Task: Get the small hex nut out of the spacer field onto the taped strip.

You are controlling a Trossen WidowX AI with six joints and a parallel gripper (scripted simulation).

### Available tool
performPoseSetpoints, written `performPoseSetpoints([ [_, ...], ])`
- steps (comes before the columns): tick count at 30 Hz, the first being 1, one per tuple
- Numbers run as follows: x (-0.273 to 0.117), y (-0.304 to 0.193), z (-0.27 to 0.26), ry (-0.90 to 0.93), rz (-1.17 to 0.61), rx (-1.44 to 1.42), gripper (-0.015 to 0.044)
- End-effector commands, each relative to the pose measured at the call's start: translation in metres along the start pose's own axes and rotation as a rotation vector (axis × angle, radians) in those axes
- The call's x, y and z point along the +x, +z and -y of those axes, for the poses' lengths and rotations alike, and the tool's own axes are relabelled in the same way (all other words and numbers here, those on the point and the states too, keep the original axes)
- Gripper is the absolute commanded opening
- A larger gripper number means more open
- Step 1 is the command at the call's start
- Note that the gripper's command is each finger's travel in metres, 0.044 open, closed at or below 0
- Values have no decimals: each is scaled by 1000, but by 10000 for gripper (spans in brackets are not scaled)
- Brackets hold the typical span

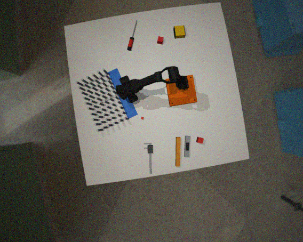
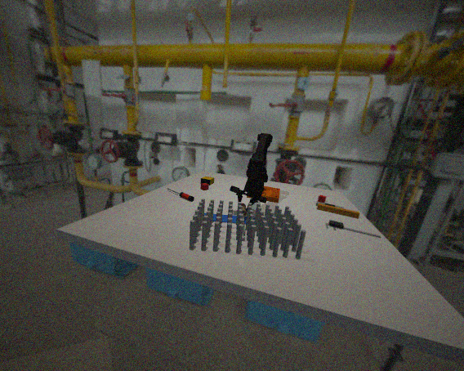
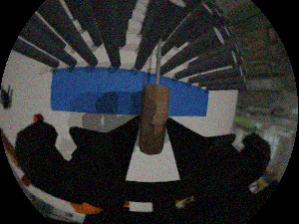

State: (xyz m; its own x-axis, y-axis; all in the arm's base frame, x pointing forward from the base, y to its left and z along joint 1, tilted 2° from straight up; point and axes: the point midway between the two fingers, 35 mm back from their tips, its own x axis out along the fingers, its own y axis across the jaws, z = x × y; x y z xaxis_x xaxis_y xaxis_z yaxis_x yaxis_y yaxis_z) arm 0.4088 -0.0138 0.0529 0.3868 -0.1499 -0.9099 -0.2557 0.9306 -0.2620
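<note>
My gripper is shut on the brown handle of a thin-shafted tool. It is above the blue taped strip, near its middle. The tool's thin grey shaft points forward from the handle to between the spacers; its far tip cannot be made out. The spacers stand in several rows beyond the strip, and those that show look upright. The hex nut cannot be made out in any view.
A red-black screwdriver, red cubes and a yellow block lie about. A tiny red cube lies near the strip. A forked grey tool, an orange bar and a grey bar lie opposite the screwdriver.
</note>
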Motion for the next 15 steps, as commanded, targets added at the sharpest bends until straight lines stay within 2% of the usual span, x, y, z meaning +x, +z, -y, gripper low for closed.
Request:
performPoseSetpoints([
  [1, 0, 3, 2, -8, 7, 6, 0],
  [15, 15, -1, -3, -8, 7, 6, 0],
])
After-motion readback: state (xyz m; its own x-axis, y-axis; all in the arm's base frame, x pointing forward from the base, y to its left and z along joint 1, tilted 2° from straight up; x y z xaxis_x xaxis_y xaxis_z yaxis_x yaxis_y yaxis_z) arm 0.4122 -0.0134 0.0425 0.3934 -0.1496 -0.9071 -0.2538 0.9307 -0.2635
